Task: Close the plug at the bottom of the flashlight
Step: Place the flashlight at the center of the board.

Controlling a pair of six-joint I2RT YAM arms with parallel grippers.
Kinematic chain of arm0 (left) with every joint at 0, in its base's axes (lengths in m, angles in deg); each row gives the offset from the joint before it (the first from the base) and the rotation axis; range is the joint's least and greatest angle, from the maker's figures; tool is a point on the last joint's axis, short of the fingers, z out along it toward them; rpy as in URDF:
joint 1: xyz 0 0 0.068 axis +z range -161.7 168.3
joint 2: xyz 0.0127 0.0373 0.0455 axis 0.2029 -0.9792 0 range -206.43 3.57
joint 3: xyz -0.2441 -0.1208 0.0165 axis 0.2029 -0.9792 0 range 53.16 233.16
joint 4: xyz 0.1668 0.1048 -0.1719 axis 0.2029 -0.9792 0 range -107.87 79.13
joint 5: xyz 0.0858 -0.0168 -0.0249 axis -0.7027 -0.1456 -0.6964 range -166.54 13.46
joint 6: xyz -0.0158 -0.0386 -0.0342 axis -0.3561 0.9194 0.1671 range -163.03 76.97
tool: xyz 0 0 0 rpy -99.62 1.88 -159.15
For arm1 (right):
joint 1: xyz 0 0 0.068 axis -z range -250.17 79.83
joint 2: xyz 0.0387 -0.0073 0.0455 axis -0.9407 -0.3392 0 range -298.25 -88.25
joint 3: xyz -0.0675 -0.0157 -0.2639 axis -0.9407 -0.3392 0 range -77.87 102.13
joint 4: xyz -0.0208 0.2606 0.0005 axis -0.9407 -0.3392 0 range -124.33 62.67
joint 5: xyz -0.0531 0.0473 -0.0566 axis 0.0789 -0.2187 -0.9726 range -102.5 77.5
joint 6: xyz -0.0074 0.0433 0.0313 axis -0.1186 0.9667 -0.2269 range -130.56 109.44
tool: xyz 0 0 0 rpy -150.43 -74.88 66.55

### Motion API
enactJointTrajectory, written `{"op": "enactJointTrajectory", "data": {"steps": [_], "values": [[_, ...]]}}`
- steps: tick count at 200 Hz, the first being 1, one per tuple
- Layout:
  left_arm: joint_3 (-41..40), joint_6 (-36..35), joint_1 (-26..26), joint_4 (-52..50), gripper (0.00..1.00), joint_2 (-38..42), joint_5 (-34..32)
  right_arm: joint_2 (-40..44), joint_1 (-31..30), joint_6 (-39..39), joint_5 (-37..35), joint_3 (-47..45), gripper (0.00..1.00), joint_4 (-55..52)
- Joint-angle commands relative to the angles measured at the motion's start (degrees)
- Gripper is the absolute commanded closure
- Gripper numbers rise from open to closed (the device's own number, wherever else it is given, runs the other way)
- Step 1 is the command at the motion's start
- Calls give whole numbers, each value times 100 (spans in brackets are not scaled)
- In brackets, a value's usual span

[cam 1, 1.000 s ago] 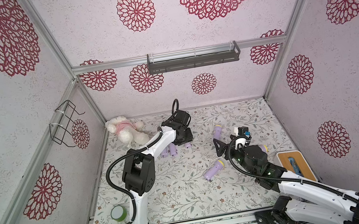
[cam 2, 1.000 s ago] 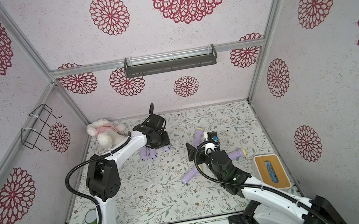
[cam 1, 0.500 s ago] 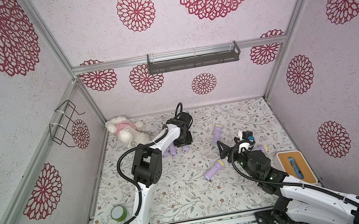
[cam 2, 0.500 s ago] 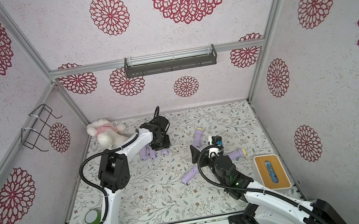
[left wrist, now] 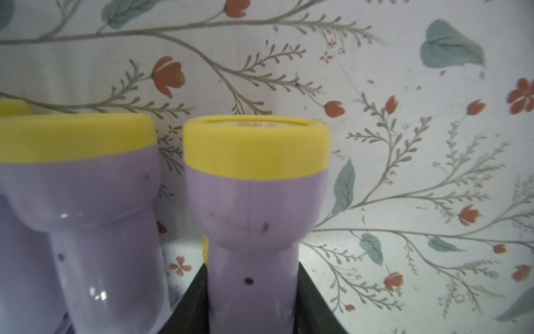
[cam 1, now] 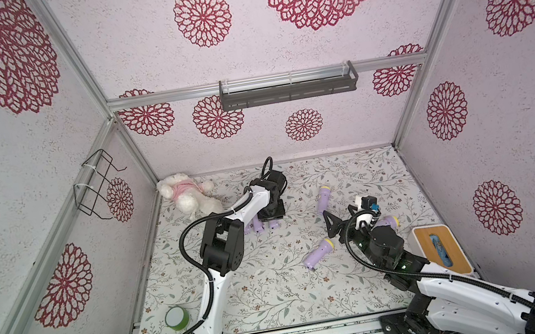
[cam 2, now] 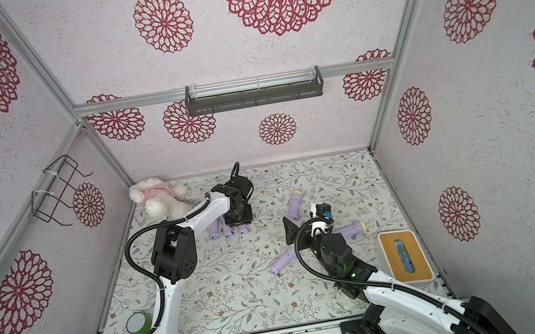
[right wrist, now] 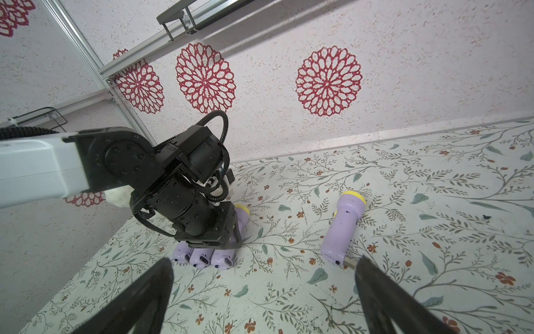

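Left wrist view is showing the left gripper (left wrist: 253, 306) clamping the lilac plastic flashlight with yellow head (left wrist: 254, 202), lying at the end of a row of 3 on the floral table mat (left wrist: 404, 86). Right gripper (right wrist: 264, 261) is hovering, fingers spread wide, well apart.

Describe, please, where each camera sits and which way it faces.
Top views: high at the front, looking down at the floral table mat; white left arm and white right arm show.
Left wrist: on the left arm, looking along the left tool, shut on a lilac plastic flashlight with yellow head; only black fingers show.
Right wrist: on the right arm, facing the back wall; the right tool, open, frames it.
Shared: right wrist and top views show the left tool on that flashlight.
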Motion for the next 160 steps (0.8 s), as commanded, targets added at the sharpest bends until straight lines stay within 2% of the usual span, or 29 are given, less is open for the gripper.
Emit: {"op": "enactJointTrajectory", "data": {"steps": [1, 160], "values": [[163, -62, 56, -3, 100, -58, -120, 28, 16, 52, 53, 22, 1, 293], [440, -58, 49, -246, 98, -441, 13, -2, 16, 66, 80, -34, 1, 428]]}}
